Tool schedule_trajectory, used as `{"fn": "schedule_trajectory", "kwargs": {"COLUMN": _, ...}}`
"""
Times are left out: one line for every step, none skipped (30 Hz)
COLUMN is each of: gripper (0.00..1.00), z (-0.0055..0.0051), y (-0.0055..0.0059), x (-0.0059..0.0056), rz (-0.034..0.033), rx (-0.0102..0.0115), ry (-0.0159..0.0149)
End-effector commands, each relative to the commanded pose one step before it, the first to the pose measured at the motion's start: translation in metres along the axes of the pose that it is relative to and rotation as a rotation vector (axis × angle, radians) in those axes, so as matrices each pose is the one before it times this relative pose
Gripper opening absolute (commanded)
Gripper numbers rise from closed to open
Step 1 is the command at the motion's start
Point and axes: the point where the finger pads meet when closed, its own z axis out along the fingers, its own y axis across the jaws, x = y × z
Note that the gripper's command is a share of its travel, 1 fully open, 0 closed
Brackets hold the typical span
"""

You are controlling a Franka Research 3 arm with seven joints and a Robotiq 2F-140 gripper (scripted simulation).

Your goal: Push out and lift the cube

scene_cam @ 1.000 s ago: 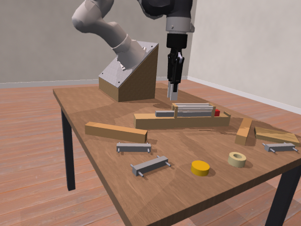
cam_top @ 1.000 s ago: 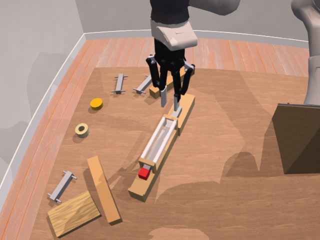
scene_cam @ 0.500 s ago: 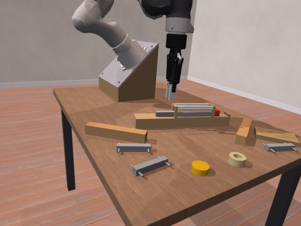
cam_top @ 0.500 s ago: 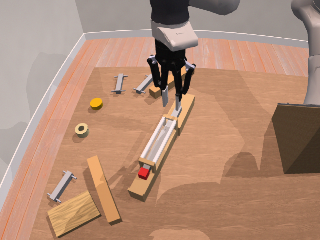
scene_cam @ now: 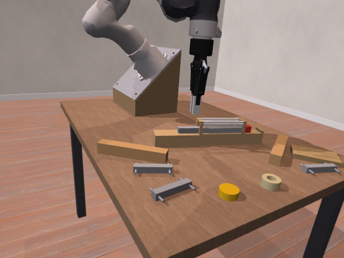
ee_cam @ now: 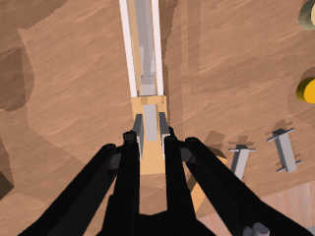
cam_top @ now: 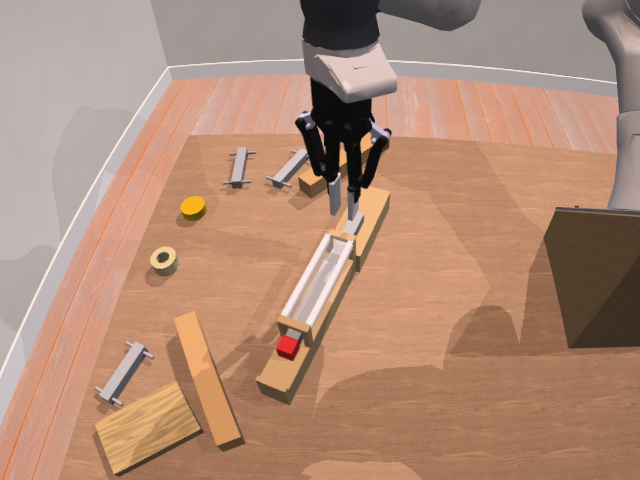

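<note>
A red cube (cam_top: 288, 347) (scene_cam: 248, 128) sits on the short ledge just outside the near end of the channel (cam_top: 305, 281) (scene_cam: 219, 120), before the raised lip. The channel has white rails and rests on a long wooden base (cam_top: 279, 384) (scene_cam: 194, 138). A grey rod (cam_top: 353, 225) (scene_cam: 187, 129) (ee_cam: 149, 120) lies in the channel and sticks out of its far end. My gripper (cam_top: 343, 204) (scene_cam: 195, 109) (ee_cam: 151, 122) hangs a little above that rod end. Its fingers are drawn nearly together and hold nothing.
A yellow disc (cam_top: 193, 206) (scene_cam: 228, 191), a tape ring (cam_top: 163, 259) (scene_cam: 271, 181), a wooden beam (cam_top: 206, 379), a plank (cam_top: 147, 426) and grey pin bars (cam_top: 238, 167) (cam_top: 124, 373) lie left of the channel. Another beam (cam_top: 312, 183) lies behind the gripper. The robot's wedge base (cam_top: 594, 279) stands to the right.
</note>
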Motion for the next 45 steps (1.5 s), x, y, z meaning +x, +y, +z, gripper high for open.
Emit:
{"fn": "schedule_trajectory", "kwargs": {"gripper": 0.0, "z": 0.00038, "y": -0.001, "x": -0.002, "rz": -0.00178, "rx": 0.00371, "ry": -0.00287}}
{"fn": "schedule_trajectory", "kwargs": {"gripper": 0.0, "z": -0.00007, "y": 0.00035, "x": -0.00522, "rz": -0.00008, "rx": -0.00017, "ry": -0.00005}}
{"fn": "schedule_trajectory", "kwargs": {"gripper": 0.0, "z": -0.00011, "y": 0.00047, "x": -0.01067, "rz": -0.00012, "rx": -0.00027, "ry": -0.00009}}
{"fn": "schedule_trajectory", "kwargs": {"gripper": 0.0, "z": -0.00006, "y": 0.00008, "x": -0.01477, "rz": -0.00008, "rx": -0.00019, "ry": -0.0001}}
{"fn": "schedule_trajectory", "kwargs": {"gripper": 0.0, "z": 0.00004, "y": -0.00067, "x": -0.01608, "rz": 0.00002, "rx": 0.00001, "ry": -0.00004}}
{"fn": "schedule_trajectory", "kwargs": {"gripper": 0.0, "z": 0.00012, "y": -0.00127, "x": -0.01425, "rz": 0.00011, "rx": 0.0002, "ry": 0.00005}}
{"fn": "schedule_trajectory", "kwargs": {"gripper": 0.0, "z": 0.00013, "y": -0.00128, "x": -0.01, "rz": 0.00013, "rx": 0.00024, "ry": 0.0001}}
{"fn": "schedule_trajectory", "kwargs": {"gripper": 0.0, "z": 0.00008, "y": -0.00073, "x": -0.0048, "rz": 0.00008, "rx": 0.00015, "ry": 0.00007}}
{"fn": "schedule_trajectory", "kwargs": {"gripper": 0.0, "z": 0.00001, "y": -0.00014, "x": -0.00085, "rz": 0.00001, "rx": 0.00003, "ry": 0.00001}}
{"fn": "schedule_trajectory", "kwargs": {"gripper": 0.0, "z": 0.00024, "y": 0.0, "x": 0.0, "rz": 0.0, "rx": 0.0, "ry": 0.0}}
{"fn": "schedule_trajectory", "kwargs": {"gripper": 0.0, "z": 0.00144, "y": 0.00001, "x": 0.0, "rz": -0.00001, "rx": 0.0, "ry": 0.00001}}
{"fn": "schedule_trajectory", "kwargs": {"gripper": 0.0, "z": 0.00323, "y": 0.0, "x": 0.0, "rz": -0.00004, "rx": 0.00003, "ry": 0.00004}}
{"fn": "schedule_trajectory", "kwargs": {"gripper": 0.0, "z": 0.00497, "y": 0.00002, "x": -0.00001, "rz": 0.0, "rx": 0.0, "ry": 0.0}}
{"fn": "schedule_trajectory", "kwargs": {"gripper": 0.0, "z": 0.00628, "y": 0.00003, "x": -0.00001, "rz": 0.00001, "rx": -0.00001, "ry": -0.00001}}
{"fn": "schedule_trajectory", "kwargs": {"gripper": 0.0, "z": 0.00692, "y": 0.00003, "x": -0.00001, "rz": 0.0, "rx": 0.0, "ry": 0.0}}
{"fn": "schedule_trajectory", "kwargs": {"gripper": 0.0, "z": 0.00681, "y": 0.00001, "x": -0.00001, "rz": -0.00001, "rx": 0.00001, "ry": 0.00001}}
{"fn": "schedule_trajectory", "kwargs": {"gripper": 0.0, "z": 0.0, "y": 0.0, "x": 0.0, "rz": 0.0, "rx": 0.0, "ry": 0.0}}
{"fn": "schedule_trajectory", "kwargs": {"gripper": 0.0, "z": 0.0, "y": 0.0, "x": 0.0, "rz": 0.0, "rx": 0.0, "ry": 0.0}}
{"fn": "schedule_trajectory", "kwargs": {"gripper": 0.0, "z": 0.00597, "y": 0.00003, "x": -0.00001, "rz": 0.00001, "rx": -0.00001, "ry": 0.0}}
{"fn": "schedule_trajectory", "kwargs": {"gripper": 0.0, "z": 0.00459, "y": 0.00001, "x": -0.00001, "rz": 0.0, "rx": 0.0, "ry": 0.0}}
{"fn": "schedule_trajectory", "kwargs": {"gripper": 0.0, "z": 0.00291, "y": 0.00002, "x": 0.0, "rz": 0.0, "rx": 0.0, "ry": 0.0}}
{"fn": "schedule_trajectory", "kwargs": {"gripper": 0.0, "z": 0.0013, "y": 0.0, "x": 0.0, "rz": -0.00001, "rx": 0.00001, "ry": 0.0}}
{"fn": "schedule_trajectory", "kwargs": {"gripper": 0.0, "z": 0.00022, "y": 0.0, "x": 0.0, "rz": 0.0, "rx": 0.0, "ry": 0.0}}
{"fn": "schedule_trajectory", "kwargs": {"gripper": 0.0, "z": 0.00003, "y": 0.0, "x": 0.0, "rz": 0.0, "rx": 0.0, "ry": 0.0}}
{"fn": "schedule_trajectory", "kwargs": {"gripper": 0.0, "z": 0.00022, "y": 0.0, "x": 0.0, "rz": 0.0, "rx": 0.0, "ry": 0.0}}
{"fn": "schedule_trajectory", "kwargs": {"gripper": 0.0, "z": 0.00053, "y": 0.0, "x": 0.0, "rz": 0.0, "rx": 0.0, "ry": 0.0}}
{"fn": "schedule_trajectory", "kwargs": {"gripper": 0.0, "z": 0.00091, "y": 0.0, "x": 0.0, "rz": 0.0, "rx": 0.0, "ry": 0.0}}
{"fn": "schedule_trajectory", "kwargs": {"gripper": 0.0, "z": 0.00132, "y": 0.0, "x": 0.0, "rz": 0.0, "rx": 0.0, "ry": 0.0}}
{"fn": "schedule_trajectory", "kwargs": {"gripper": 0.0, "z": 0.0017, "y": 0.0, "x": 0.0, "rz": 0.0, "rx": 0.0, "ry": 0.0}}
{"fn": "schedule_trajectory", "kwargs": {"gripper": 0.0, "z": 0.00202, "y": 0.0, "x": 0.0, "rz": 0.0, "rx": 0.0, "ry": 0.0}}
{"fn": "schedule_trajectory", "kwargs": {"gripper": 0.0, "z": 0.00227, "y": 0.0, "x": 0.0, "rz": 0.0, "rx": 0.0, "ry": 0.0}}
{"fn": "schedule_trajectory", "kwargs": {"gripper": 0.0, "z": 0.00242, "y": 0.0, "x": 0.0, "rz": 0.0, "rx": 0.0, "ry": 0.0}}
{"fn": "schedule_trajectory", "kwargs": {"gripper": 0.0, "z": 0.00246, "y": 0.0, "x": 0.0, "rz": 0.0, "rx": 0.0, "ry": 0.0}}
{"fn": "schedule_trajectory", "kwargs": {"gripper": 0.0, "z": 0.0, "y": 0.0, "x": 0.0, "rz": 0.0, "rx": 0.0, "ry": 0.0}}
{"fn": "schedule_trajectory", "kwargs": {"gripper": 0.0, "z": 0.0, "y": 0.0, "x": 0.0, "rz": 0.0, "rx": 0.0, "ry": 0.0}}
{"fn": "schedule_trajectory", "kwargs": {"gripper": 0.0, "z": 0.0024, "y": 0.0, "x": 0.0, "rz": 0.0, "rx": 0.0, "ry": 0.0}}
{"fn": "schedule_trajectory", "kwargs": {"gripper": 0.0, "z": 0.00222, "y": 0.0, "x": 0.0, "rz": 0.0, "rx": 0.0, "ry": 0.0}}
{"fn": "schedule_trajectory", "kwargs": {"gripper": 0.0, "z": 0.00197, "y": -0.00001, "x": 0.0, "rz": 0.0, "rx": 0.0, "ry": 0.0}}
{"fn": "schedule_trajectory", "kwargs": {"gripper": 0.0, "z": 0.00164, "y": 0.0, "x": 0.0, "rz": 0.0, "rx": 0.0, "ry": 0.0}}
{"fn": "schedule_trajectory", "kwargs": {"gripper": 0.0, "z": 0.00126, "y": 0.0, "x": 0.0, "rz": 0.0, "rx": 0.0, "ry": 0.0}}
{"fn": "schedule_trajectory", "kwargs": {"gripper": 0.0, "z": 0.00088, "y": 0.0, "x": 0.0, "rz": 0.0, "rx": 0.0, "ry": 0.0}}
{"fn": "schedule_trajectory", "kwargs": {"gripper": 0.0, "z": 0.00051, "y": 0.0, "x": 0.0, "rz": 0.0, "rx": 0.0, "ry": 0.0}}
{"fn": "schedule_trajectory", "kwargs": {"gripper": 0.0, "z": 0.00021, "y": 0.0, "x": 0.0, "rz": 0.0, "rx": 0.0, "ry": 0.0}}
{"fn": "schedule_trajectory", "kwargs": {"gripper": 0.0, "z": 0.00003, "y": 0.0, "x": 0.0, "rz": 0.0, "rx": 0.0, "ry": 0.0}}
{"fn": "schedule_trajectory", "kwargs": {"gripper": 0.0, "z": 0.0, "y": 0.0, "x": 0.001, "rz": 0.0, "rx": 0.0, "ry": 0.0}}
